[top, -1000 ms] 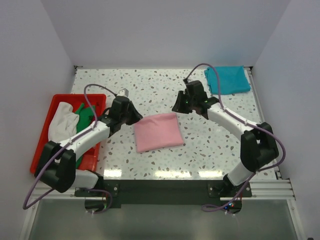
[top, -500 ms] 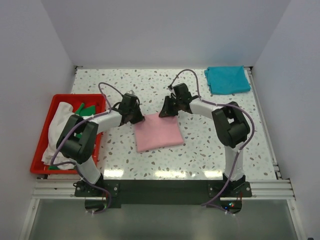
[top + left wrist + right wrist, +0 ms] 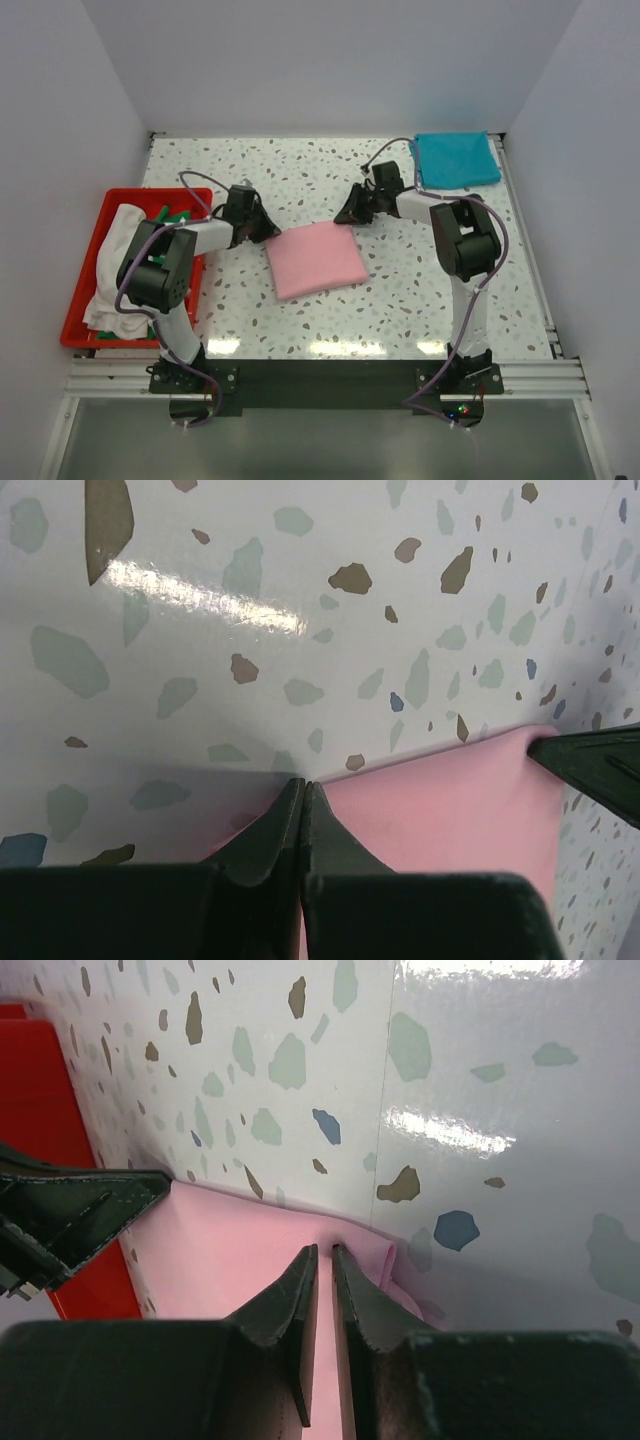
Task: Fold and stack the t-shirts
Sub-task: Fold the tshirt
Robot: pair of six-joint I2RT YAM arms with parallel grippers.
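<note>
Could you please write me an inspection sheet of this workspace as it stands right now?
Surface: speckled table, glossy and flat.
Job's things: pink t-shirt folded mid-table; teal t-shirt folded at the far right corner; white t-shirt and green t-shirt bunched in the red tray on the left.
Clutter: nothing seen.
Grippers: left gripper shut on the pink t-shirt's far left corner; right gripper shut on its far right corner, with only a thin gap between the fingers.
Cables: purple cables loop above each arm.
Surroundings: plain white walls on three sides.
</note>
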